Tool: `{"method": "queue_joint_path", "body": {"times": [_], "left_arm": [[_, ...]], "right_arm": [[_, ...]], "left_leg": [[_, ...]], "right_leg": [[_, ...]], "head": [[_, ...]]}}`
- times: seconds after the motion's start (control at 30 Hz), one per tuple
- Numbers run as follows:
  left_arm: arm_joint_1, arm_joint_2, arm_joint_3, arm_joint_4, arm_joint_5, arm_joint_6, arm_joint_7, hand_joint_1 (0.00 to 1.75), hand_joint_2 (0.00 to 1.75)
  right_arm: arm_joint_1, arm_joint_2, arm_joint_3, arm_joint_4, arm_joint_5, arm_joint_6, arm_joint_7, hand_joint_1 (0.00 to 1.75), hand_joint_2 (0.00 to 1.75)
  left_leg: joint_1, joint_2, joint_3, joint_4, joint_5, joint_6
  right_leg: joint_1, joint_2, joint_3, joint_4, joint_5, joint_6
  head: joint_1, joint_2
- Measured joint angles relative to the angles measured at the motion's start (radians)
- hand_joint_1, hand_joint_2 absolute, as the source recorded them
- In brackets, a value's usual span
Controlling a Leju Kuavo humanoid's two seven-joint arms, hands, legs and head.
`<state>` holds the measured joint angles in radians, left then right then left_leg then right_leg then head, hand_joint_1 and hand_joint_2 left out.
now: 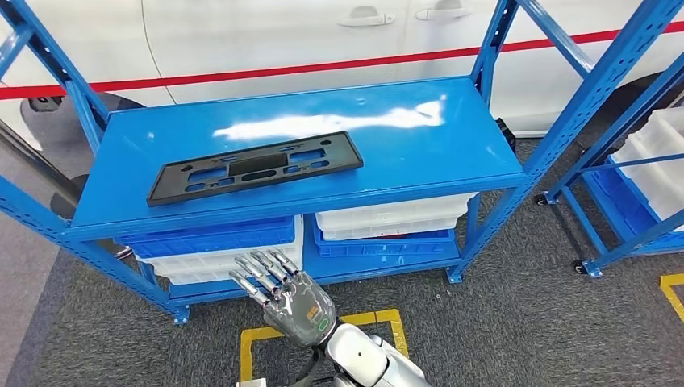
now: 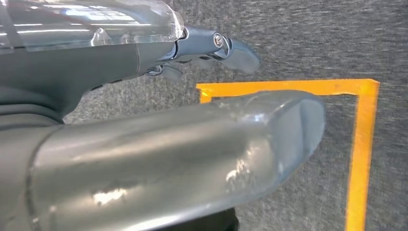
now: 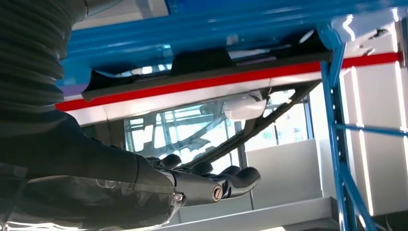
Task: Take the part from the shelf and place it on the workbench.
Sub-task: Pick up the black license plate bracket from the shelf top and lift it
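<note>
The part is a flat black plate with several cut-outs (image 1: pixel 254 167), lying on the left half of the blue shelf top (image 1: pixel 419 153). My right hand (image 1: pixel 282 294) is raised in front of the shelf, below its front edge and short of the part. Its fingers are stretched out and apart, and it holds nothing. In the right wrist view the part appears as a dark strip (image 3: pixel 202 65) on the blue board, beyond my right hand (image 3: pixel 159 185). My left hand (image 2: pixel 144 101) hangs over grey carpet with its thumb and fingers straight, holding nothing.
White and blue bins (image 1: pixel 387 222) fill the shelf's lower level. A white car with a red stripe (image 1: pixel 266 36) stands behind the shelf. A second blue rack with white bins (image 1: pixel 645 161) is at the right. Yellow tape (image 1: pixel 387 318) marks the carpet.
</note>
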<state>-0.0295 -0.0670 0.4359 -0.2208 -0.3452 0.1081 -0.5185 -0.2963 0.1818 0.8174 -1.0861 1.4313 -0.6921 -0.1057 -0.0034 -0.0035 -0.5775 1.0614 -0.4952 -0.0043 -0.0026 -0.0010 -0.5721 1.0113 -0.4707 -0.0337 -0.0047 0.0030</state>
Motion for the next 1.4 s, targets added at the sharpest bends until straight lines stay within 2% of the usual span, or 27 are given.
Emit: {"method": "queue_joint_path", "body": {"times": [0.03,0.1,0.13,0.17,0.2,0.27,0.3,0.33,0.37,0.47,0.53,0.63,0.67,0.7,0.73,0.8,0.87,0.93,1.0,1.03,1.1,1.17,1.2,1.23,1.27,1.33,1.4], "left_arm": [[0.000,0.002,0.001,0.000,-0.001,-0.001,0.000,0.00,0.00],[0.001,0.004,0.004,0.000,-0.002,-0.002,-0.001,0.00,0.00],[0.002,0.005,0.005,0.000,-0.002,-0.003,-0.001,0.00,0.00],[0.003,0.007,0.007,0.000,-0.002,-0.004,-0.001,0.00,0.00],[0.005,0.008,0.008,0.000,-0.002,-0.004,-0.001,0.00,0.00],[0.006,0.010,0.011,0.000,-0.002,-0.005,0.000,0.00,0.00],[0.006,0.010,0.013,0.000,-0.003,-0.006,0.000,0.00,0.00],[0.006,0.010,0.014,0.001,-0.004,-0.007,0.000,0.00,0.00],[0.005,0.010,0.015,0.001,-0.006,-0.007,0.000,0.00,0.00],[0.004,0.011,0.017,0.001,-0.017,-0.008,0.002,0.00,0.00],[0.005,0.011,0.020,0.001,-0.022,-0.008,0.005,0.00,0.00],[0.004,0.011,0.024,0.001,-0.028,-0.007,0.010,0.00,0.00],[0.005,0.011,0.025,0.001,-0.030,-0.007,0.012,0.00,0.00],[0.006,0.011,0.026,0.001,-0.032,-0.007,0.013,0.00,0.00],[0.007,0.012,0.028,0.001,-0.034,-0.007,0.013,0.00,0.00],[0.008,0.010,0.030,0.001,-0.039,-0.008,0.014,0.00,0.00],[0.006,0.009,0.032,0.002,-0.044,-0.008,0.014,0.00,0.00],[0.004,0.011,0.036,0.003,-0.051,-0.008,0.015,0.00,0.00],[0.002,0.014,0.041,0.003,-0.059,-0.008,0.016,0.00,0.00],[0.001,0.016,0.044,0.003,-0.063,-0.008,0.017,0.00,0.00],[-0.001,0.018,0.047,0.003,-0.072,-0.008,0.019,0.00,0.00],[0.001,0.021,0.053,0.003,-0.080,-0.008,0.022,0.00,0.00],[0.002,0.022,0.056,0.003,-0.085,-0.007,0.024,0.00,0.00],[0.004,0.024,0.060,0.003,-0.090,-0.007,0.024,0.00,0.00],[0.006,0.025,0.064,0.003,-0.094,-0.006,0.025,0.00,0.00],[0.007,0.027,0.068,0.003,-0.104,-0.004,0.022,0.00,0.00],[0.006,0.029,0.071,0.004,-0.113,-0.003,0.019,0.00,0.00]], "right_arm": [[-0.002,0.008,-0.002,0.003,-0.001,-0.001,-0.002,0.00,1.75],[-0.005,0.016,-0.003,0.010,-0.003,-0.002,-0.004,0.00,1.75],[-0.005,0.018,-0.004,0.013,-0.003,-0.002,-0.004,0.00,1.75],[-0.005,0.019,-0.004,0.017,-0.003,-0.002,-0.004,0.00,1.75],[-0.005,0.020,-0.004,0.021,-0.003,-0.002,-0.004,0.00,1.75],[-0.006,0.023,-0.005,0.026,-0.003,-0.002,-0.004,0.00,1.75],[-0.007,0.024,-0.005,0.028,-0.004,-0.002,-0.004,0.00,1.75],[-0.008,0.026,-0.007,0.029,-0.005,-0.002,-0.006,0.00,1.75],[-0.009,0.027,-0.008,0.030,-0.006,-0.002,-0.007,0.00,1.75],[-0.015,0.031,-0.013,0.030,-0.010,-0.003,-0.009,0.00,1.75],[-0.021,0.035,-0.014,0.030,-0.016,-0.003,-0.010,0.00,1.75],[-0.023,0.036,-0.014,0.033,-0.024,-0.003,-0.009,0.00,1.75],[-0.022,0.036,-0.014,0.036,-0.026,-0.003,-0.008,0.00,1.75],[-0.022,0.036,-0.014,0.038,-0.027,-0.003,-0.007,0.00,1.75],[-0.022,0.036,-0.014,0.040,-0.029,-0.003,-0.005,0.00,1.75],[-0.023,0.036,-0.014,0.044,-0.034,-0.003,-0.002,0.00,1.75],[-0.025,0.035,-0.014,0.050,-0.040,-0.003,0.000,0.00,1.75],[-0.027,0.036,-0.014,0.056,-0.043,-0.003,0.005,0.00,1.75],[-0.030,0.038,-0.014,0.059,-0.046,-0.003,0.009,0.00,1.75],[-0.032,0.039,-0.014,0.060,-0.048,-0.003,0.011,0.00,1.75],[-0.034,0.042,-0.014,0.060,-0.052,-0.003,0.015,0.00,1.75],[-0.034,0.043,-0.014,0.060,-0.059,-0.002,0.018,0.00,1.75],[-0.033,0.043,-0.014,0.061,-0.061,-0.002,0.019,0.00,1.75],[-0.032,0.043,-0.014,0.061,-0.063,-0.002,0.022,0.00,1.75],[-0.032,0.043,-0.014,0.061,-0.063,-0.001,0.024,0.00,1.75],[-0.030,0.043,-0.016,0.060,-0.062,0.003,0.030,0.00,1.75],[-0.028,0.044,-0.019,0.055,-0.058,0.013,0.035,0.00,1.75]], "left_leg": [[0.003,0.000,-0.022,0.048,-0.022,-0.006],[0.011,0.000,-0.092,0.180,-0.072,-0.018],[0.015,0.000,-0.124,0.227,-0.079,-0.023],[0.019,0.000,-0.141,0.243,-0.067,-0.028],[0.023,0.001,-0.138,0.217,-0.035,-0.032],[0.029,0.002,-0.092,0.093,0.050,-0.038],[0.029,0.002,-0.066,0.032,0.073,-0.037],[0.027,0.002,-0.049,-0.004,0.080,-0.031],[0.025,0.002,-0.042,-0.017,0.072,-0.022],[0.022,0.001,-0.030,-0.027,0.057,0.007],[0.023,0.000,-0.015,-0.033,0.049,0.021],[0.018,-0.002,0.006,-0.035,0.030,0.035],[0.015,-0.003,0.015,-0.035,0.022,0.036],[0.012,-0.004,0.027,-0.035,0.013,0.036],[0.009,-0.005,0.041,-0.035,0.003,0.036],[0.004,-0.006,0.066,-0.036,-0.017,0.035],[0.002,-0.007,0.081,-0.040,-0.033,0.028],[0.002,-0.006,0.094,-0.042,-0.039,0.015],[0.003,-0.004,0.106,-0.034,-0.041,0.005],[0.003,-0.003,0.102,-0.014,-0.046,0.000],[0.008,-0.002,0.058,0.071,-0.081,-0.010],[0.015,-0.002,-0.018,0.179,-0.121,-0.023],[0.019,-0.002,-0.046,0.205,-0.124,-0.029],[0.022,-0.002,-0.062,0.201,-0.107,-0.033],[0.026,-0.002,-0.062,0.165,-0.068,-0.037],[0.030,-0.001,-0.044,0.053,0.026,-0.042],[0.026,0.001,-0.034,-0.013,0.061,-0.032]], "right_leg": [[-0.004,-0.001,0.009,-0.005,-0.001,-0.002],[-0.004,-0.002,0.021,-0.007,-0.009,-0.005],[-0.005,-0.001,0.027,-0.007,-0.015,-0.004],[-0.006,-0.001,0.034,-0.007,-0.021,-0.002],[-0.007,0.000,0.044,-0.006,-0.029,0.001],[-0.011,0.002,0.066,-0.006,-0.047,0.012],[-0.011,0.003,0.074,-0.005,-0.056,0.019],[-0.010,0.003,0.078,-0.005,-0.063,0.026],[-0.009,0.003,0.081,-0.004,-0.067,0.033],[-0.009,0.002,0.079,0.014,-0.067,0.045],[-0.011,0.002,0.035,0.092,-0.076,0.051],[-0.010,0.002,-0.096,0.267,-0.132,0.054],[-0.010,0.002,-0.130,0.296,-0.139,0.052],[-0.007,0.002,-0.149,0.294,-0.126,0.047],[-0.004,0.002,-0.152,0.261,-0.094,0.040],[0.009,0.002,-0.125,0.138,0.007,0.015],[0.022,0.002,-0.101,0.048,0.055,-0.005],[0.026,0.004,-0.090,0.027,0.051,-0.009],[0.021,0.006,-0.069,0.014,0.050,-0.011],[0.018,0.006,-0.055,0.006,0.044,-0.014],[0.012,0.005,-0.031,-0.002,0.035,-0.018],[0.010,0.005,-0.015,-0.003,0.020,-0.020],[0.008,0.006,-0.006,-0.002,0.012,-0.019],[0.006,0.008,0.005,-0.001,0.003,-0.016],[0.003,0.009,0.017,0.000,-0.006,-0.012],[-0.002,0.011,0.039,0.004,-0.026,-0.001],[-0.002,0.011,0.045,0.010,-0.041,0.012]], "head": [[-0.002,0.000],[-0.004,0.000],[-0.004,0.000],[-0.004,0.000],[-0.004,0.000],[-0.004,0.000],[-0.006,0.000],[-0.009,0.000],[-0.009,0.000],[-0.004,0.000],[-0.002,0.000],[0.002,0.000],[0.002,0.000],[0.003,0.000],[0.003,0.000],[0.003,0.000],[0.001,0.000],[0.002,0.000],[0.004,0.000],[0.002,0.000],[-0.002,0.000],[-0.004,0.000],[-0.004,0.000],[-0.004,0.000],[-0.004,0.000],[-0.004,0.000],[-0.008,0.000]]}}
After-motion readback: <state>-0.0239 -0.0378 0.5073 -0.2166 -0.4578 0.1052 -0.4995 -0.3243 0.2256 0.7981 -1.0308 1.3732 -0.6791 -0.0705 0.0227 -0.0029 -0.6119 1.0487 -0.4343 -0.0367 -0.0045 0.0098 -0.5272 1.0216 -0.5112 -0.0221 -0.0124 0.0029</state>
